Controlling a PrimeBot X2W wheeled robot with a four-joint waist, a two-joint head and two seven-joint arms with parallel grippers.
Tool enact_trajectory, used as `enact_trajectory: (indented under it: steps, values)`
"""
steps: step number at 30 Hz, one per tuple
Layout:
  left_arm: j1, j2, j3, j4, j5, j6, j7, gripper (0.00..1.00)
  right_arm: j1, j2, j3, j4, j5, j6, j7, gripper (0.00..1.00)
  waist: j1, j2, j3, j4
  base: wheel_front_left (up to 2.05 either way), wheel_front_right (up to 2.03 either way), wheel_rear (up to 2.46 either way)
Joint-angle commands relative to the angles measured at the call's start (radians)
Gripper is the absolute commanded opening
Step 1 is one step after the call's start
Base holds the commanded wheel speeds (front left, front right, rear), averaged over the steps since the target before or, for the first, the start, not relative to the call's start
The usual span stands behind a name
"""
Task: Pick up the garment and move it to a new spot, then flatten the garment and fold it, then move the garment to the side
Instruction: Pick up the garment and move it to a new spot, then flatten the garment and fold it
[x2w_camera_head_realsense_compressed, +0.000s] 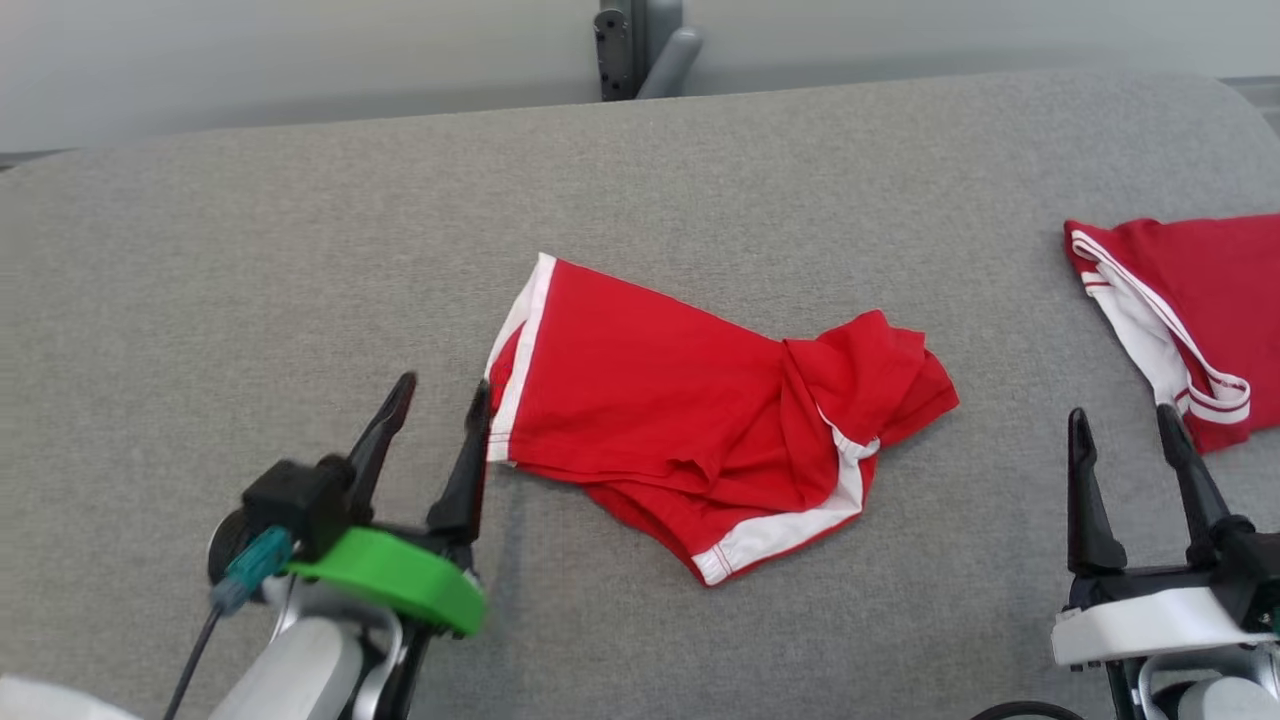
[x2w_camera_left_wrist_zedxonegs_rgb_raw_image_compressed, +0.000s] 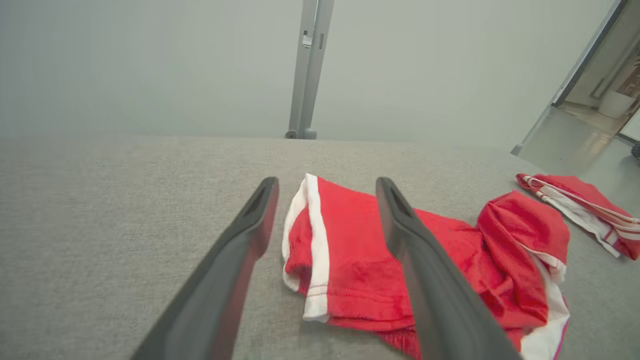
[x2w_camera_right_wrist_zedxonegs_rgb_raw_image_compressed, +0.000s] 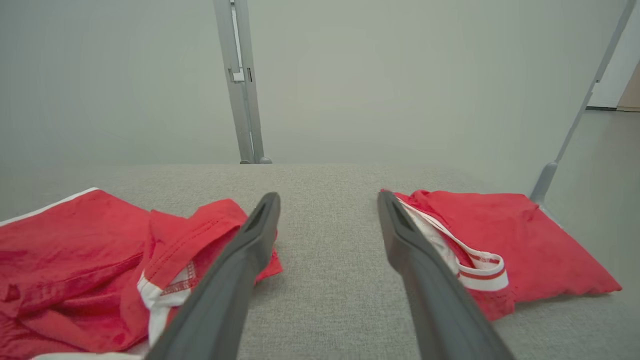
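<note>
The garment (x2w_camera_head_realsense_compressed: 690, 410) is a pair of red shorts with white trim, lying crumpled in the middle of the grey padded surface (x2w_camera_head_realsense_compressed: 300, 230), its right part bunched and folded over. It also appears in the left wrist view (x2w_camera_left_wrist_zedxonegs_rgb_raw_image_compressed: 360, 260) and the right wrist view (x2w_camera_right_wrist_zedxonegs_rgb_raw_image_compressed: 85, 260). My left gripper (x2w_camera_head_realsense_compressed: 440, 400) is open just left of the garment's white-banded edge, its fingers well above the surface, with nothing held. My right gripper (x2w_camera_head_realsense_compressed: 1125, 425) stands open at the lower right, over bare surface between the two red pieces.
A second red garment with white stripes (x2w_camera_head_realsense_compressed: 1180, 310) lies folded at the right edge of the surface, also in the right wrist view (x2w_camera_right_wrist_zedxonegs_rgb_raw_image_compressed: 490, 240). A grey post (x2w_camera_head_realsense_compressed: 640, 45) rises behind the far edge. Bare grey surface lies to the left and at the back.
</note>
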Motion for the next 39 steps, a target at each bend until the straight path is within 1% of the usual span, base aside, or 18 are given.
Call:
enact_trajectory:
  steps: [1, 4, 6, 7, 11, 17, 21, 25, 31, 39]
  values:
    - [0.099, 0.020, 0.078, -0.034, 0.047, 0.009, -0.003, 1.00, 0.029, -0.001, 0.001, 0.005, -0.022, -0.002, -0.003, 1.00, 0.0000, 0.0000, -0.059, 0.064, 0.00, 0.00, 0.00]
    - [0.222, 0.033, 0.185, -0.072, 0.133, -0.012, -0.003, 1.00, 0.052, -0.002, -0.010, 0.019, -0.035, -0.002, -0.003, 1.00, 0.0000, 0.0000, -0.072, 0.091, 0.00, 0.00, 0.00]
    - [0.295, 0.024, 0.248, -0.081, 0.178, -0.034, -0.003, 1.00, 0.063, -0.002, -0.019, 0.030, -0.036, -0.002, -0.003, 1.00, 0.0000, 0.0000, -0.085, 0.107, 0.00, 0.00, 0.00]
    - [0.295, 0.024, 0.248, -0.081, 0.178, -0.034, -0.003, 1.00, 0.063, -0.002, -0.019, 0.030, -0.036, -0.002, -0.003, 1.00, 0.0000, 0.0000, -0.085, 0.107, 0.00, 0.00, 0.00]
    - [0.412, 0.002, 0.341, -0.073, 0.263, -0.109, -0.003, 1.00, 0.083, -0.002, -0.033, 0.054, -0.033, -0.002, -0.003, 1.00, 0.0000, 0.0000, -0.113, 0.134, 0.00, 0.00, 0.00]
    - [0.562, -0.066, 0.475, -0.073, 0.344, -0.193, -0.003, 1.00, 0.110, -0.002, -0.044, 0.089, -0.034, -0.002, -0.003, 1.00, 0.0000, 0.0000, -0.167, 0.141, 0.00, 0.00, 0.00]
    - [0.609, -0.109, 0.534, -0.078, 0.383, -0.229, -0.003, 1.00, 0.117, -0.002, -0.055, 0.094, -0.029, -0.002, -0.003, 1.00, 0.0000, 0.0000, -0.176, 0.144, 0.00, 0.00, 0.00]
    - [0.615, -0.137, 0.566, -0.089, 0.408, -0.247, -0.003, 1.00, 0.126, -0.002, -0.060, 0.098, -0.031, -0.002, -0.003, 1.00, 0.0000, 0.0000, -0.181, 0.147, 0.00, 0.00, 0.00]
    - [0.584, -0.157, 0.578, -0.102, 0.427, -0.255, -0.003, 1.00, 0.123, -0.002, -0.054, 0.102, -0.035, -0.002, -0.003, 1.00, 0.0000, 0.0000, -0.182, 0.137, 0.00, 0.00, 0.00]
    - [0.577, -0.154, 0.554, -0.104, 0.404, -0.255, -0.003, 1.00, 0.108, -0.002, -0.032, 0.106, -0.033, -0.002, -0.003, 1.00, 0.0000, 0.0000, -0.175, 0.094, 0.00, 0.00, 0.00]
